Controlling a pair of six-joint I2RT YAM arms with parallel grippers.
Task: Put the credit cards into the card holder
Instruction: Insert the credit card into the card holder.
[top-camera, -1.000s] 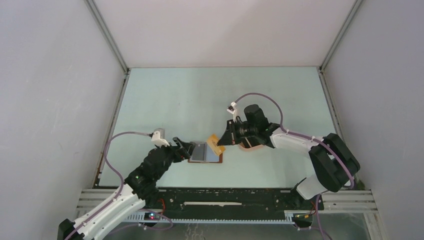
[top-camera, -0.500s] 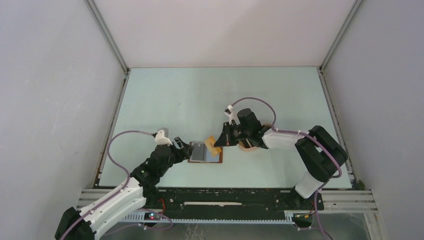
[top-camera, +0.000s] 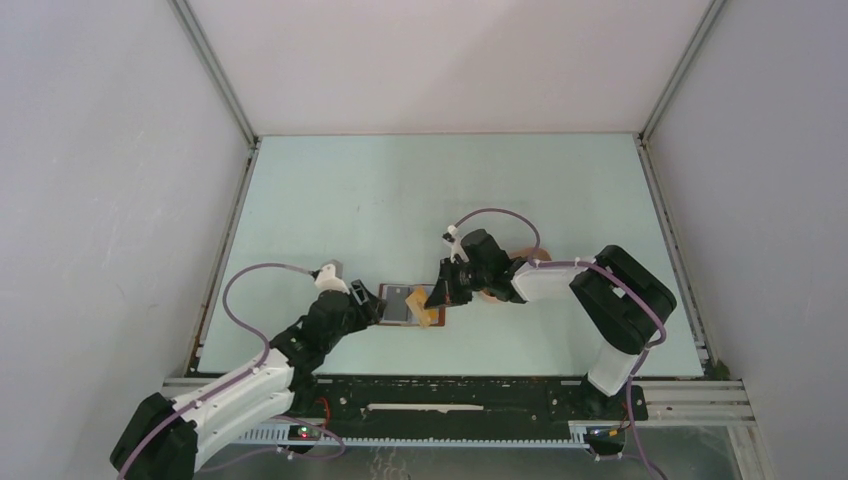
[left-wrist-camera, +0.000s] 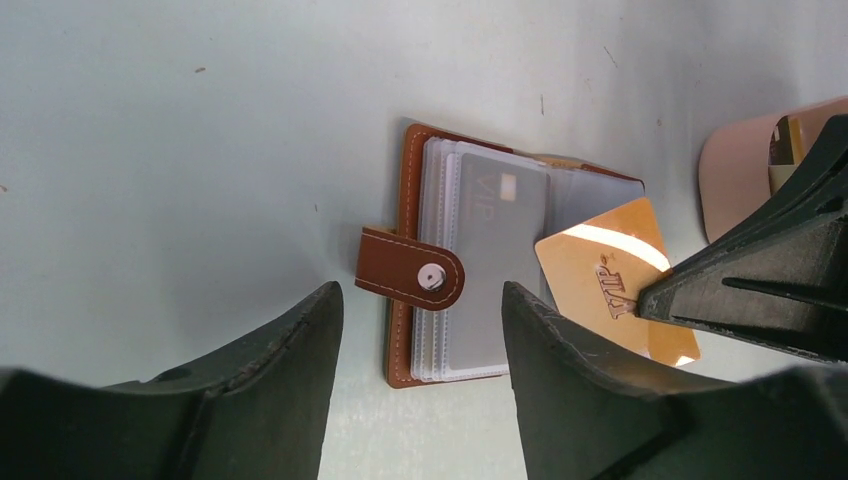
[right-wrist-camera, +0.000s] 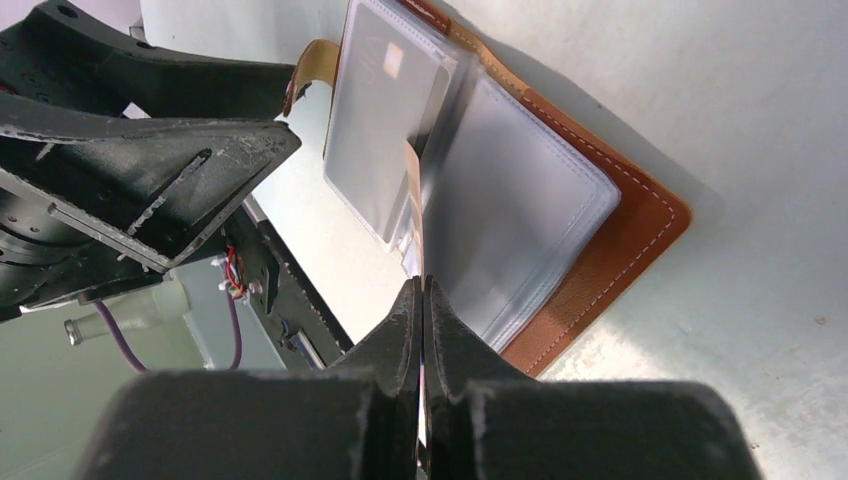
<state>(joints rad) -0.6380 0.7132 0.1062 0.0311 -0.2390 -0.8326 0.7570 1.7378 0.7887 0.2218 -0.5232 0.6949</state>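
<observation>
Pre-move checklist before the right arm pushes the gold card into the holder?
1. Card holder lying open, clear pockets facing up: ok.
2. Gold card pinched in right tool: ok.
3. Card's leading edge inside a pocket mouth: cannot tell; it sits edge-on among the pockets.
4. Holder gripped by left tool: not ok; jaws open either side of the snap tab.

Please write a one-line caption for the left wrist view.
Right pincer holds a gold VIP card at the open brown card holder.
</observation>
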